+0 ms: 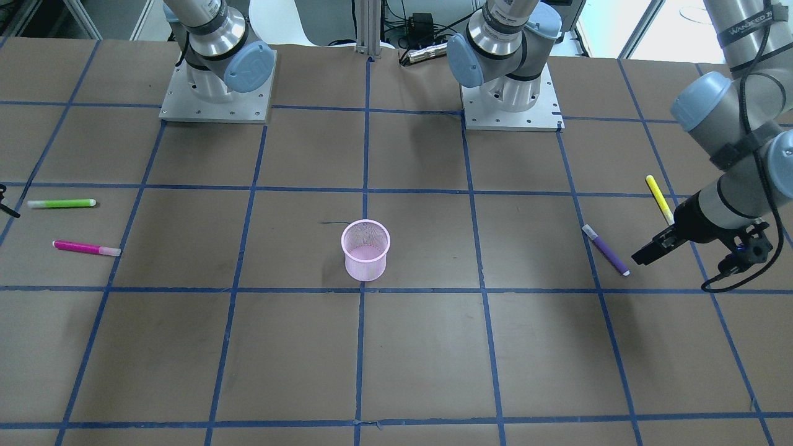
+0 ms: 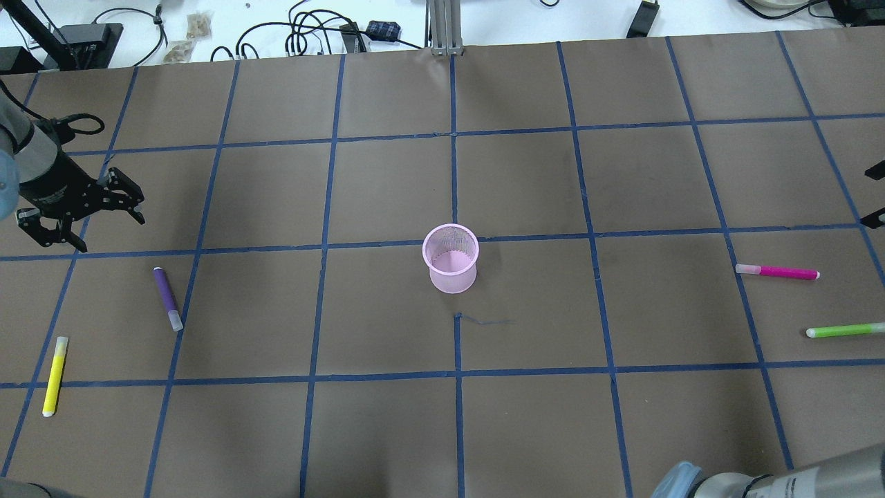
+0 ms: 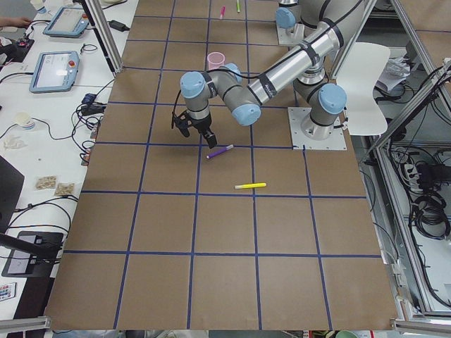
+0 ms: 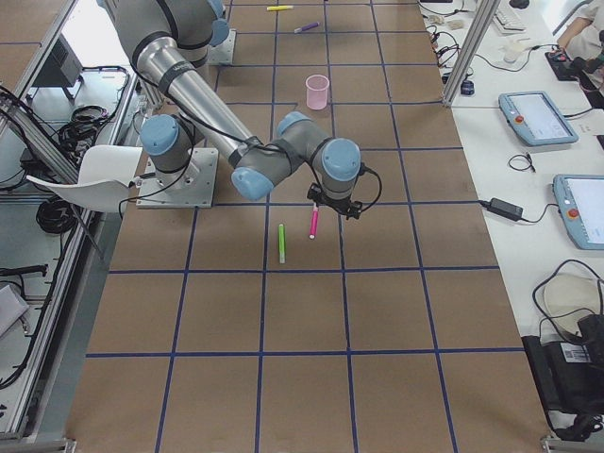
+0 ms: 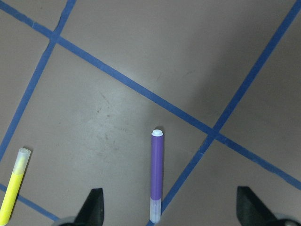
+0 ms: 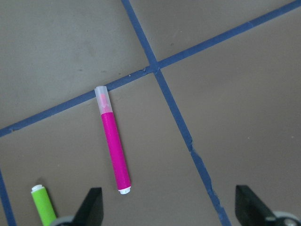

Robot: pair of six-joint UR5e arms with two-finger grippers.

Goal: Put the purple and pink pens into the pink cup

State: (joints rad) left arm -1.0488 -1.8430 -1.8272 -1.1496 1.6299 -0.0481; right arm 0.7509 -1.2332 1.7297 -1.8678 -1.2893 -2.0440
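Standing upright at mid-table, the pink mesh cup [image 2: 450, 259] is well apart from both pens. The purple pen [image 5: 156, 176] lies flat under my left gripper [image 5: 171, 207], whose fingers are spread and empty; the pink pen [image 6: 113, 146] lies flat under my right gripper [image 6: 171, 207], likewise spread. A yellow pen [image 5: 14, 188] and a green pen [image 6: 43, 205] lie beside them

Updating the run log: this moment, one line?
left tool open over purple pen | right tool open near pink pen | pens ungrasped | pink cup empty
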